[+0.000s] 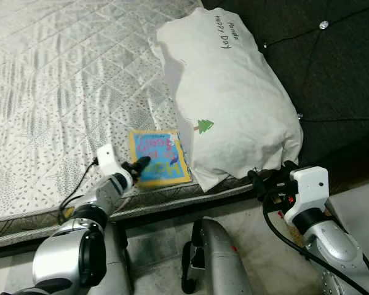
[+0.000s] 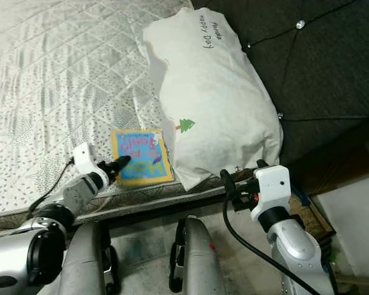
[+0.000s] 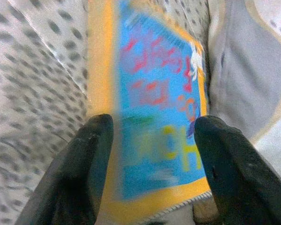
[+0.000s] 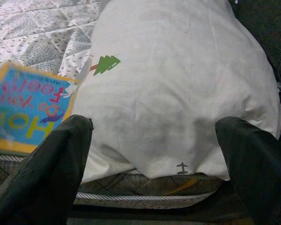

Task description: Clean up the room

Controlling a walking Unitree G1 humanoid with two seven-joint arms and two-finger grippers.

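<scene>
A small picture book (image 1: 158, 158) with a yellow border and blue cover lies flat on the grey quilted mattress (image 1: 61, 80), near its front edge. My left gripper (image 1: 139, 164) is open, its fingertips over the book's near left corner; in the left wrist view the book (image 3: 154, 117) sits between the two black fingers (image 3: 79, 173). A big white pillow (image 1: 230, 104) with a green tree print lies right of the book, its edge next to the book's side. My right gripper (image 1: 264, 178) is open at the pillow's lower front corner, by the mattress edge.
A dark padded headboard (image 1: 332, 67) with small shiny buttons stands behind the pillow. A brown bedside surface (image 2: 357, 166) lies to the right. My own legs (image 1: 215, 258) stand on the tiled floor against the bed's front edge.
</scene>
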